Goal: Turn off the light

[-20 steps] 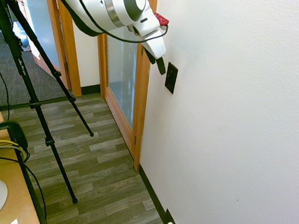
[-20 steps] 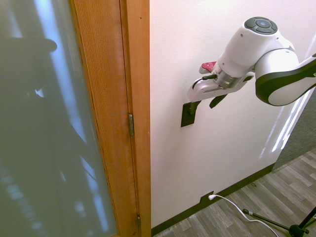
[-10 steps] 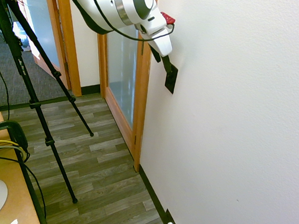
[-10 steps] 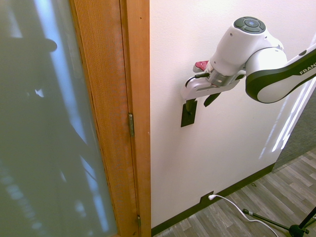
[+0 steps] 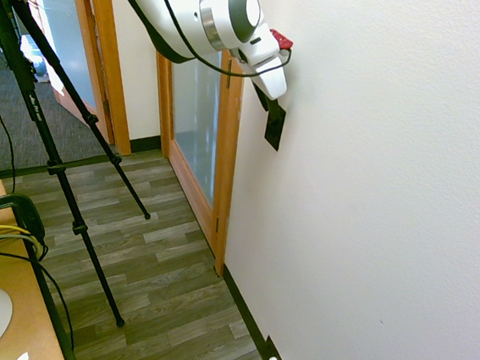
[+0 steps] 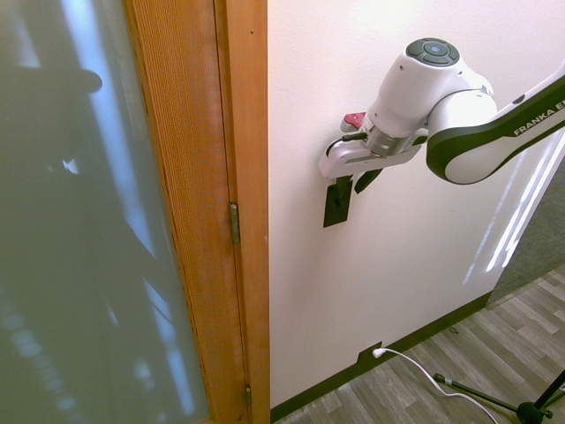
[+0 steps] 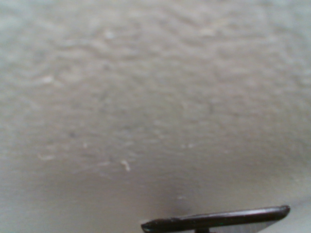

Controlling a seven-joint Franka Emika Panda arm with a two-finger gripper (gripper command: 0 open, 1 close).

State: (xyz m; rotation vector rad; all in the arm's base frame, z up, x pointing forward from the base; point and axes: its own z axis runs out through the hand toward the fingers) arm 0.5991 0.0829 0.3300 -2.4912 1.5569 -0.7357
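Against a white textured wall, at the 3 o'clock side of a wood-framed glass door, the white Franka arm leans its gripper onto the top of the small black light switch plate. Its dark fingers stand partly apart and hold nothing, one over the plate's upper edge, the other at about its 2 o'clock. With the room bright, the pressing step appears under way; next comes a short, firm push on the switch.
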